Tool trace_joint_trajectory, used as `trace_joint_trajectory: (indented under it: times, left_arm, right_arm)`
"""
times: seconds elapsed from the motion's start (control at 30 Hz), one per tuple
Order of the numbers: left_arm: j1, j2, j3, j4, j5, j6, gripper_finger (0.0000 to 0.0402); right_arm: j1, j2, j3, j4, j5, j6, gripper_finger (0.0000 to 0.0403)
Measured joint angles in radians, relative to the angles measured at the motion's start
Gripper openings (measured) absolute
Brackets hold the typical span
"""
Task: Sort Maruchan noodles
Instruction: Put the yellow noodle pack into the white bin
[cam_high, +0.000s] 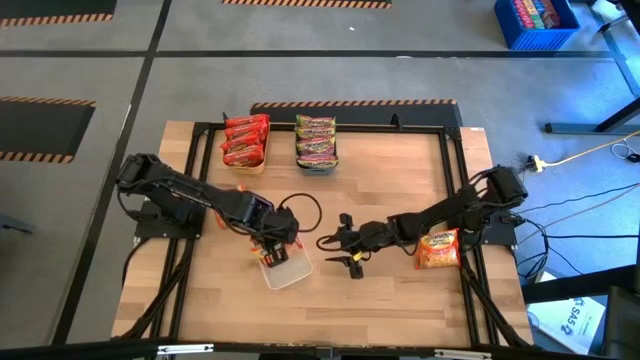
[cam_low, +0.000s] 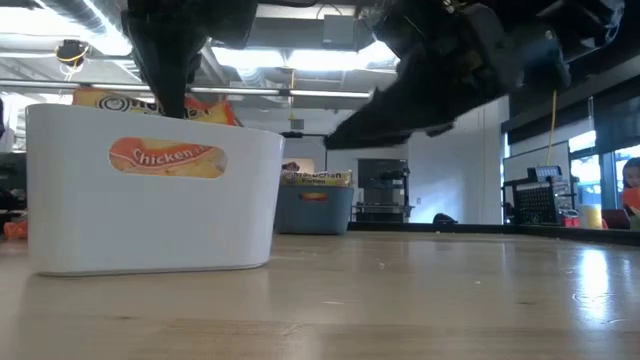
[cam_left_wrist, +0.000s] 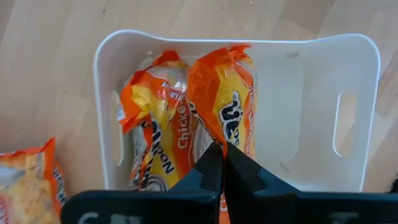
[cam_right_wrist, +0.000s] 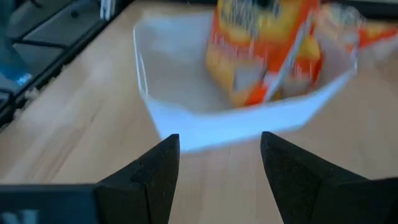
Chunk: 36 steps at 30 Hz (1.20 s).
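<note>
The white tray sits on the table near the middle, and two orange Maruchan packets stand in it. My left gripper reaches down into the tray and is shut on the second orange packet. My right gripper hovers open just to the tray's right, touching nothing; its fingers point at the tray. More orange packets lie on the table: one beside the tray and another near the right edge. My left gripper pinches the orange packet by its crimped top edge between its two fingertips, coming from above and pointing down. The packet stands on edge inside the white tray, beside the other orange packet, with its lower part down in the tray.
At the far side stand a yellow tray of red packets and a blue-grey tray of green-edged packets. A black frame borders the table. Bare wood lies along the near edge. A cable loops by the left arm.
</note>
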<state>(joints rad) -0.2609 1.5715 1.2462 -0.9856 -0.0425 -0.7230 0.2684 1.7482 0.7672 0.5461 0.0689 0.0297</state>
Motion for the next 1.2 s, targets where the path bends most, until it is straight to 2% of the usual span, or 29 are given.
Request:
trace_joint_trajectory:
  times: [0.3,0.6,0.77,1.03,1.2]
  left_arm:
    - [-0.024,0.0,-0.091,0.071,-0.005,0.004,0.0]
    - [-0.023,0.0,-0.111,0.125,-0.045,0.052,0.0]
    - [-0.026,0.0,-0.111,0.128,-0.084,0.047,0.0014]
    - [-0.026,0.0,-0.08,0.09,-0.088,0.079,0.0092]
    - [-0.038,-0.029,-0.023,-0.021,-0.075,0.102,0.0119]
  right_arm:
    - [0.0,0.083,0.127,0.03,-0.001,-0.091,0.0211]
    - [-0.008,0.186,0.22,0.031,-0.009,-0.154,0.0206]
    - [-0.024,0.206,0.259,-0.001,-0.01,-0.166,0.0161]
    - [-0.027,0.201,0.262,-0.061,-0.009,-0.174,0.0081]
    - [-0.026,0.1,0.257,-0.204,-0.009,-0.191,0.0053]
